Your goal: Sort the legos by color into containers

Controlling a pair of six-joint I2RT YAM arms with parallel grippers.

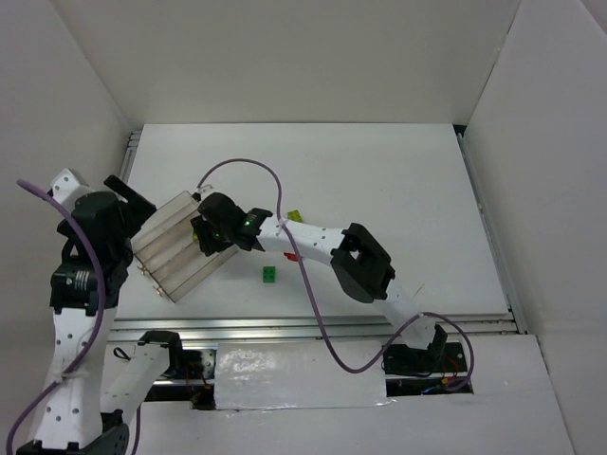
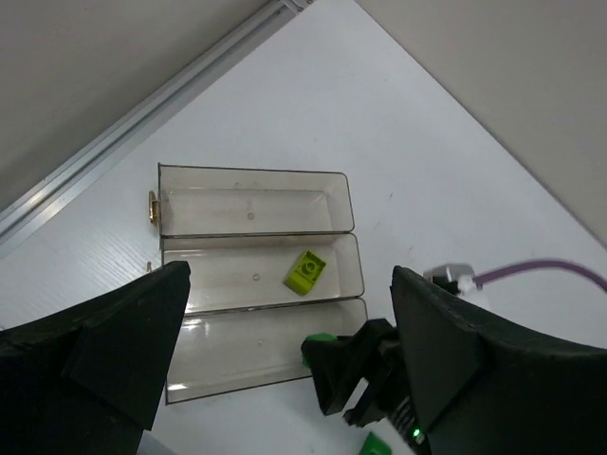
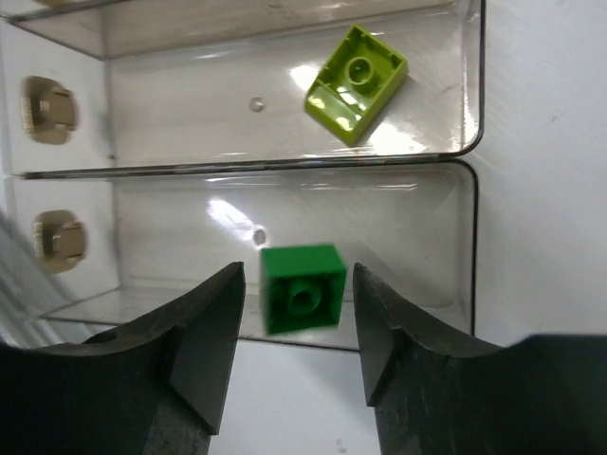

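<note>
The clear three-trough tray [image 1: 175,248] lies at the table's left. My right gripper [image 3: 299,322] is open over the end of its nearest trough, also seen from above [image 1: 213,232]. A bright green brick [image 3: 302,287] sits between its fingers, touching neither, slightly blurred. It also shows in the left wrist view [image 2: 322,338]. A yellow-green brick [image 3: 358,81] lies in the middle trough [image 2: 305,272]. My left gripper [image 2: 285,379] is open and empty, held above the tray's left side [image 1: 137,209]. The far trough [image 2: 251,201] holds no brick.
On the table right of the tray lie a green brick [image 1: 270,275], a small red brick [image 1: 291,256] under my right arm, and a yellow-green brick [image 1: 295,216]. A purple cable [image 1: 242,163] loops over the table. White walls enclose the workspace.
</note>
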